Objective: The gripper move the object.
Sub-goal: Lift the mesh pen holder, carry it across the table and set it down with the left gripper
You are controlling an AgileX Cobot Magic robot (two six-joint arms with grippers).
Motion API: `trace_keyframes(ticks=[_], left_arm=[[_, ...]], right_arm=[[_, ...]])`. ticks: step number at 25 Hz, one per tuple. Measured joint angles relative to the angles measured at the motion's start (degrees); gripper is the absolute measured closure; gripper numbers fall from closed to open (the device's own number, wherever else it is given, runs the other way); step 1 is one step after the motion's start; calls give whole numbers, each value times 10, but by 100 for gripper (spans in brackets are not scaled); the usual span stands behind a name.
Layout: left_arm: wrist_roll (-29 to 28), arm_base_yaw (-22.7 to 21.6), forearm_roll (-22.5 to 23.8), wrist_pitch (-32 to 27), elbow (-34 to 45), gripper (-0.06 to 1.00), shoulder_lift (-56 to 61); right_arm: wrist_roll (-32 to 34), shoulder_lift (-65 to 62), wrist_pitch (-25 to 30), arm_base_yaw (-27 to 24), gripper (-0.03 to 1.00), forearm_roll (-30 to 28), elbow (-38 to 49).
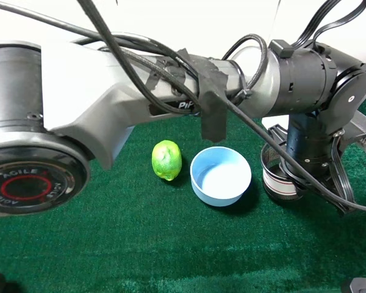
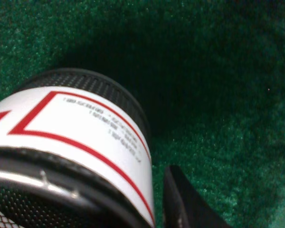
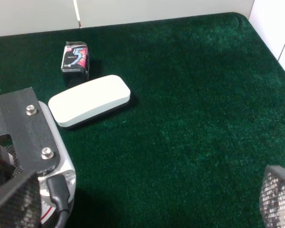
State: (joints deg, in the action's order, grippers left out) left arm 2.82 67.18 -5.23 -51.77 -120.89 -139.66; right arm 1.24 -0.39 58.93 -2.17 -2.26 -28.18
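Seen from the high camera, a large grey-and-black arm (image 1: 79,91) is stretched from the left across the green cloth (image 1: 140,244), with black cables taped along it. The left gripper (image 1: 297,168) is lowered on the right side, directly over the mesh cup (image 1: 276,178). The cup stands upright on the cloth, just right of the light blue bowl (image 1: 220,176). A lime (image 1: 166,160) lies a little left of the bowl, not touching it. The fingers are hidden under the wrist here.

In the left wrist camera, much of the frame is taken up by the cup (image 2: 71,137). Its white band, marked with thin red lines and blurred small print, is seen between black mesh rims. One black finger (image 2: 187,206) is seen just beside the cup's wall. The view is too close and blurred to be certain whether they touch. The other finger is out of frame, so it cannot be told whether the cup is grasped.

In the right wrist camera, the right gripper (image 3: 147,204) is seen released above bare cloth. Its woven-patterned fingertips (image 3: 278,197) are spread wide with nothing between them. Farther off lies a flat white rounded case (image 3: 89,100). A small dark packet (image 3: 76,58) lies just beyond it, near the pale wall (image 3: 156,9).
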Motion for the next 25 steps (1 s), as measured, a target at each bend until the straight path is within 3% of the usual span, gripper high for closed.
trace_keyframes(ticks=[5,18,25], left_arm=[[0,0,-4,2,0,77,0],[0,0,-11,29,0,28,0],[0,0,-11,30,-1,21,3]], right_arm=[[0,0,0,0,28,0,0],[0,0,0,0,28,0,0],[0,0,0,0,28,0,0]])
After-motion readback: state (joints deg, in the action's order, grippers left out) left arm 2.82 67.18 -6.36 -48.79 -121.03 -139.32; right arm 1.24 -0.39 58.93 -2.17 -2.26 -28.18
